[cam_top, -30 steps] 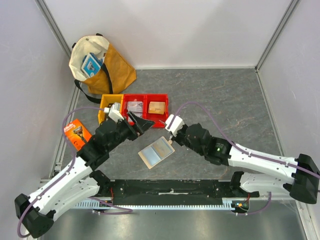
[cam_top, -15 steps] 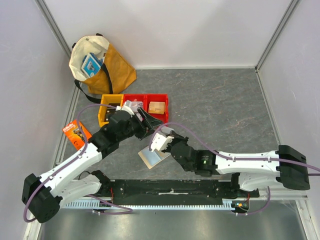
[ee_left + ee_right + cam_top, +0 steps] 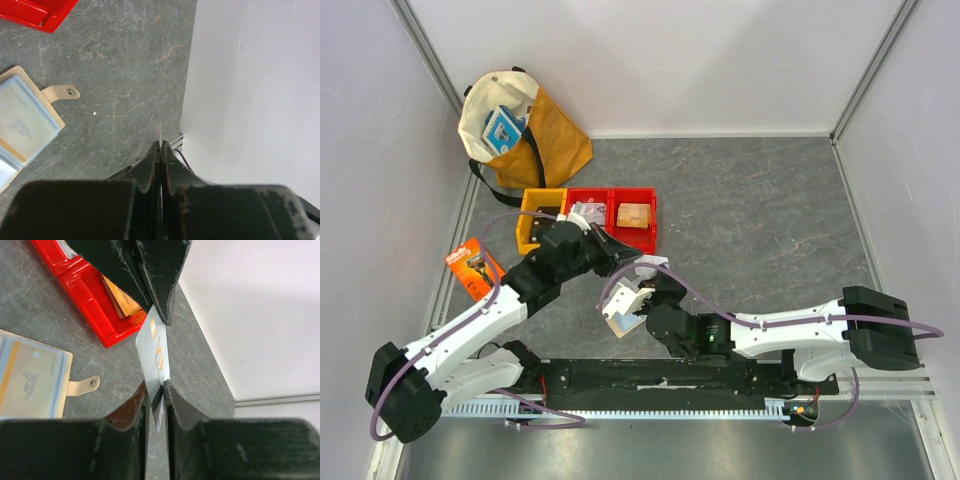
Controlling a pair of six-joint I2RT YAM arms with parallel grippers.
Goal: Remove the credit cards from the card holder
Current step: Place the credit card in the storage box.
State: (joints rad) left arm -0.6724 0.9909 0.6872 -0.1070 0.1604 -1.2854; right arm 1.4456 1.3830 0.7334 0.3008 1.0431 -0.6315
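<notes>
Credit cards are sitting in two places: the grey card point(image 3: 156, 352) is standing on edge in the air, and a second card point(image 3: 27, 380) is lying inside a clear sleeve of the open card holder point(image 3: 67, 371) on the table point(image 3: 30, 315) nearby. The right gripper point(image 3: 156, 390) is opening its narrow jaws to let go of the grey card's bottom edge, and the left gripper point(image 3: 159, 315) seems to be pinching its top edge, jaws pressed almost shut. The card is looking thin, light, stiff and slippery, so gripping both flat faces near an edge is looking safest
</notes>
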